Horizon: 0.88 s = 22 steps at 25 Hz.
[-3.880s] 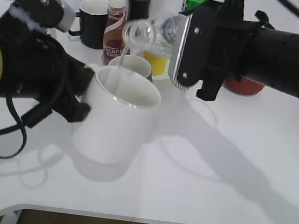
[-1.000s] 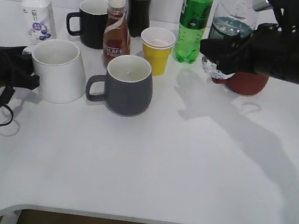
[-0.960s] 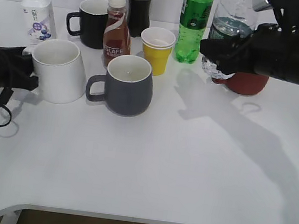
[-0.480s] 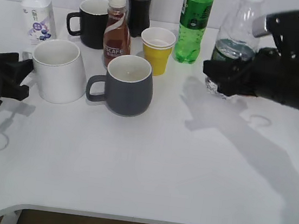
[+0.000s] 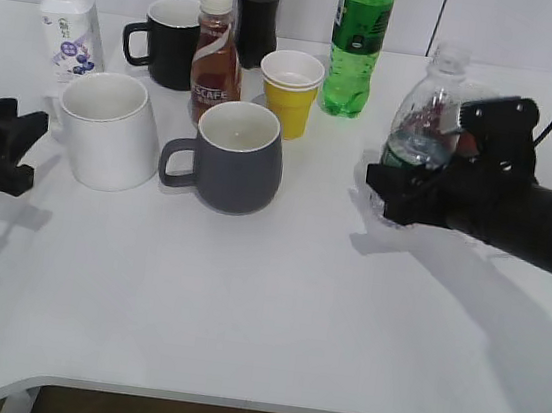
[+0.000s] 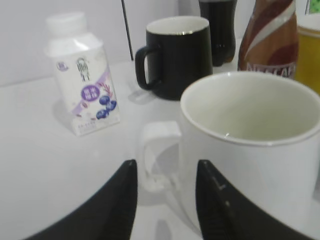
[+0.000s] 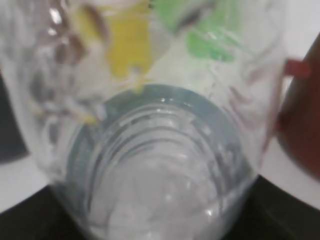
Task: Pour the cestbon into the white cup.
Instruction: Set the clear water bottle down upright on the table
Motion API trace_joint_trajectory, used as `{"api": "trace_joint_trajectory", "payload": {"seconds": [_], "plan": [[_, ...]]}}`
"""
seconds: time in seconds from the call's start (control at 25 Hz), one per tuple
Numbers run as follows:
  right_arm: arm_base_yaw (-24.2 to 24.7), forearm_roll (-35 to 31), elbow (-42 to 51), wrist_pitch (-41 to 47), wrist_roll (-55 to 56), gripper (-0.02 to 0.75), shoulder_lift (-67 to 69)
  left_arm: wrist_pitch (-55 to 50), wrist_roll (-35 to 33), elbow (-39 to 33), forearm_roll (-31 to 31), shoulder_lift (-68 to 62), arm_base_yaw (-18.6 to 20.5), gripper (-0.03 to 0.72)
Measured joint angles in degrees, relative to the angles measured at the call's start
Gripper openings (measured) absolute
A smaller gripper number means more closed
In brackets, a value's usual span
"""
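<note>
The cestbon (image 5: 424, 109), a clear ribbed bottle with a dark green label, stands upright at the right, uncapped, with some water left in it. My right gripper (image 5: 396, 189) is shut on its lower part, with its base at or just above the table. In the right wrist view the cestbon (image 7: 160, 150) fills the frame. The white cup (image 5: 109, 131) stands on the table at the left. My left gripper (image 5: 23, 147) is open and empty, just left of the cup's handle. In the left wrist view the white cup (image 6: 250, 135) is close ahead of the open left gripper (image 6: 166, 165).
A dark grey mug (image 5: 232, 156) stands right of the white cup. Behind are a yellow paper cup (image 5: 290, 92), a brown coffee bottle (image 5: 212, 53), a black mug (image 5: 170, 40), a green soda bottle (image 5: 357, 40), a dark cola bottle (image 5: 256, 3) and a small white milk bottle (image 5: 69, 25).
My right gripper has brought the upright cestbon down and toward the front, close to the table. My left gripper has drawn back to the left, away from the white cup.
</note>
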<state>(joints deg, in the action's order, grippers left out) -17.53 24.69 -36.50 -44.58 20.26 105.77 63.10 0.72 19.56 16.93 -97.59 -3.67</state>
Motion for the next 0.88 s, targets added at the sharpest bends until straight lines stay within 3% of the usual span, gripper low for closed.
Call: {"api": "trace_joint_trajectory", "payload": {"seconds": [0.2,0.88], "plan": [[0.0,2.0,0.1,-0.6,-0.4,0.46,0.8,-1.4,0.0,-0.2,0.2,2.8,0.0,0.3],[0.0,2.2,0.1,-2.2,-4.7,0.617,0.1,-16.3,0.0,-0.3,0.2,18.3,0.0,0.3]]}}
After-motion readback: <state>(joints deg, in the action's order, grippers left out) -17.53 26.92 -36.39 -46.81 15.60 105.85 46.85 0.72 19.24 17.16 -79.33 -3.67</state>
